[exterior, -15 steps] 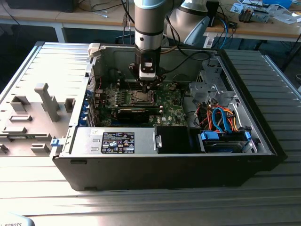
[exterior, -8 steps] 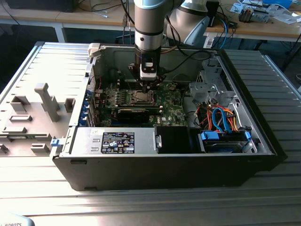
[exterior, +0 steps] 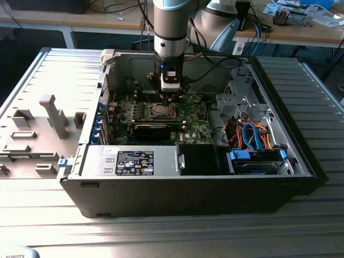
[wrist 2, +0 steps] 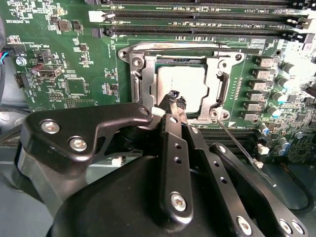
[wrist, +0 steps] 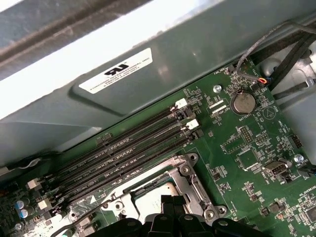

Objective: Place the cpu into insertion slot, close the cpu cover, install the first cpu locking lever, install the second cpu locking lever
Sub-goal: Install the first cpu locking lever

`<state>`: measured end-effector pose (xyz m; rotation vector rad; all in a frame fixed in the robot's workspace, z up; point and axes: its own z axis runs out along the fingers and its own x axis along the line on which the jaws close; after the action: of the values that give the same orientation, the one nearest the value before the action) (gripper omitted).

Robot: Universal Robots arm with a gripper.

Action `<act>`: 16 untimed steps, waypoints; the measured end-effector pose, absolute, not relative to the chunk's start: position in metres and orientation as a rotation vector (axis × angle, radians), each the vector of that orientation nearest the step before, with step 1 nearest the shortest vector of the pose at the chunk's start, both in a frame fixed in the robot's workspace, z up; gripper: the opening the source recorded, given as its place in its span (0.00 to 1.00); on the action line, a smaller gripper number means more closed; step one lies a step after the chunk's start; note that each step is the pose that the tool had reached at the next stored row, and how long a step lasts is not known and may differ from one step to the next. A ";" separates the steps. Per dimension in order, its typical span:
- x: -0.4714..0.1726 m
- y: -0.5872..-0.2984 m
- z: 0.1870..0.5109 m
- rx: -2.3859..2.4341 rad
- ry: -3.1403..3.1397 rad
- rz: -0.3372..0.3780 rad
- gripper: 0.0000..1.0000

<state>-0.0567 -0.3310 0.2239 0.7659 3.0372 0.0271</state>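
The fingertips (wrist 2: 174, 97) of the gripper (wrist 2: 177, 99) were drawn together into one narrow point with nothing held between them; that point sat over one edge of the cpu (wrist 2: 182, 81), though whether it touched the metal could not be told. The cpu lay flat in the insertion slot (wrist 2: 180, 61), its dull silver top showing through the cut-out of the cpu cover (wrist 2: 144, 84); the cover lay down flat around it. One locking lever (wrist 2: 197, 48) ran along the cover's edge next to the memory slots (wrist 2: 197, 22); the other locking lever (wrist 2: 247, 155) stood out slantwise from a corner of the cover, away over the green board (wrist 2: 74, 89).

In the first wrist view the cpu (wrist: 154, 198) and cover (wrist: 180, 180) sat just beside the memory slots (wrist: 128, 153), with a coin cell (wrist: 243, 102) well apart toward the board's corner.

In the exterior view the gripper (exterior: 167, 98) hung straight down over the middle of the board (exterior: 199, 115), nearer the far wall of the computer case (exterior: 188, 199) than its near wall; the case lay open on the ribbed metal bench (exterior: 161, 231).
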 end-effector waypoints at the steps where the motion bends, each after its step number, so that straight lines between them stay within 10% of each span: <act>1: -0.057 -0.331 0.224 0.759 3.039 0.027 0.11; 16: -0.057 -0.331 0.224 0.667 3.060 0.028 0.11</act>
<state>-0.0566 -0.3310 0.2239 0.6672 3.0603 0.0279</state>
